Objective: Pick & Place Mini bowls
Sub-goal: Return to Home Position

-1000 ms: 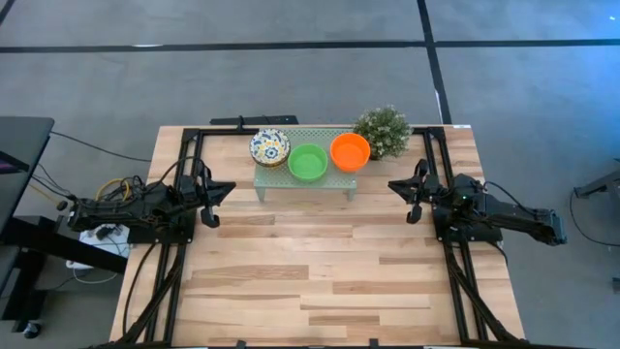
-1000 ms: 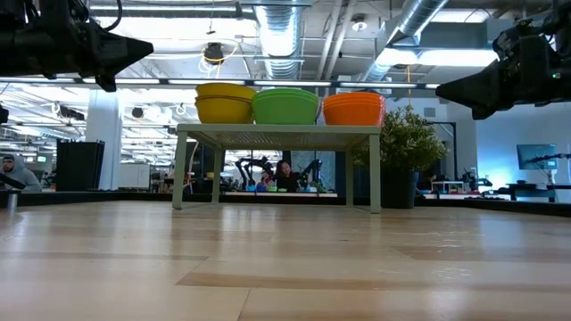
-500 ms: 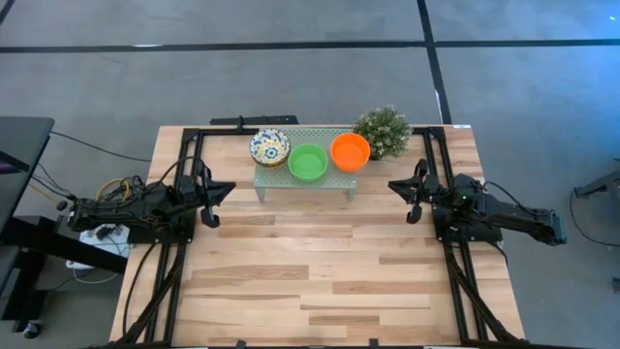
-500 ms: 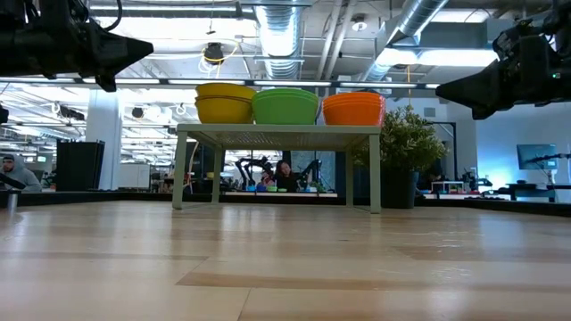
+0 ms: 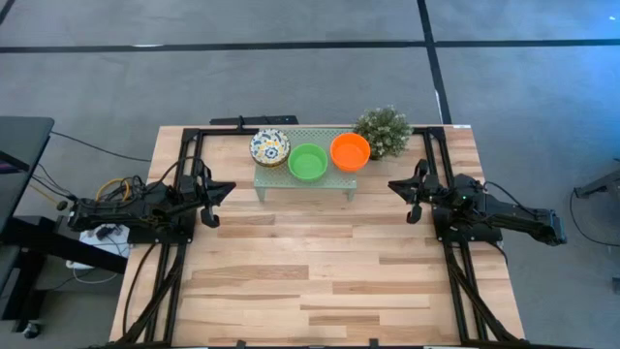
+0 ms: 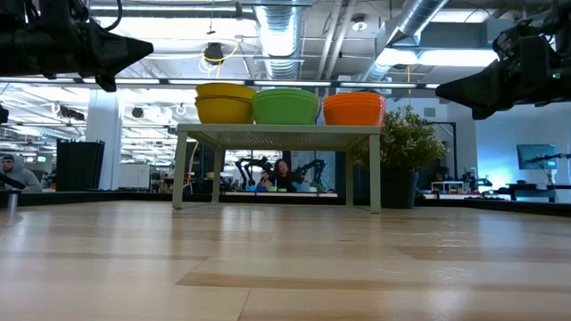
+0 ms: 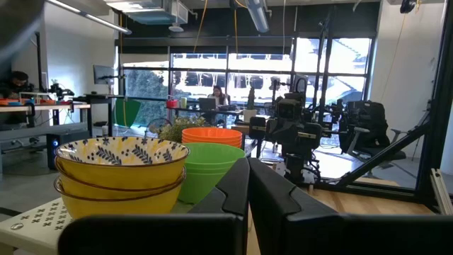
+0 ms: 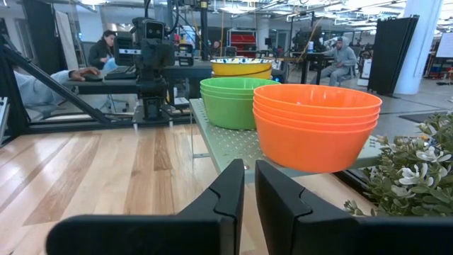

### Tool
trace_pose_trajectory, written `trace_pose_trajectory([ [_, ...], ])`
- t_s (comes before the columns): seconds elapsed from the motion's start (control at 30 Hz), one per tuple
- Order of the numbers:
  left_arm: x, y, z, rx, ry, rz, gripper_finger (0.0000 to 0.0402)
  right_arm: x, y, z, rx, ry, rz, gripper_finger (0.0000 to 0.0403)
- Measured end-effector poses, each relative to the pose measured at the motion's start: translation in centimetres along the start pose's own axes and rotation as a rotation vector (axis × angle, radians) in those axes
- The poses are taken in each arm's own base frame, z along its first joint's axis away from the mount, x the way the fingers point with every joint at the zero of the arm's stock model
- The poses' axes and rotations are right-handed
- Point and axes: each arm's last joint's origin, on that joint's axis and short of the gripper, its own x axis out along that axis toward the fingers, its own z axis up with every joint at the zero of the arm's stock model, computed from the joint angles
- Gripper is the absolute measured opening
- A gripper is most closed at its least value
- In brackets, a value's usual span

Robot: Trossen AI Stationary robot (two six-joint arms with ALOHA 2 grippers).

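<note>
Both jaws are closed and hold nothing.

High view: the left arm (image 5: 145, 208) and right arm (image 5: 489, 215) lie folded low at opposite sides of the table (image 5: 310, 281), with their jaws pointing at each other. Between them the shelf (image 5: 281, 177) carries the patterned bowls (image 5: 269, 147), green bowls (image 5: 308, 162) and orange bowls (image 5: 350, 152).

Low view: both jaws hang clear of the table, level with the stacks.

Left wrist view: the patterned stack is nearest ahead of the left jaws.

Right wrist view: the orange stack is nearest ahead of the right jaws.
</note>
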Motion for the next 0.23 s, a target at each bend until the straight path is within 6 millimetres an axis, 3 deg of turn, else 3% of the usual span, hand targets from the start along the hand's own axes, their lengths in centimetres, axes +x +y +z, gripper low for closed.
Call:
trace_pose_trajectory([
  [0.23,0.00,0.00,0.01,0.000,0.000,0.000,0.0010,0.00,0.00,0.00,0.000,0.000,0.000,0.0034],
])
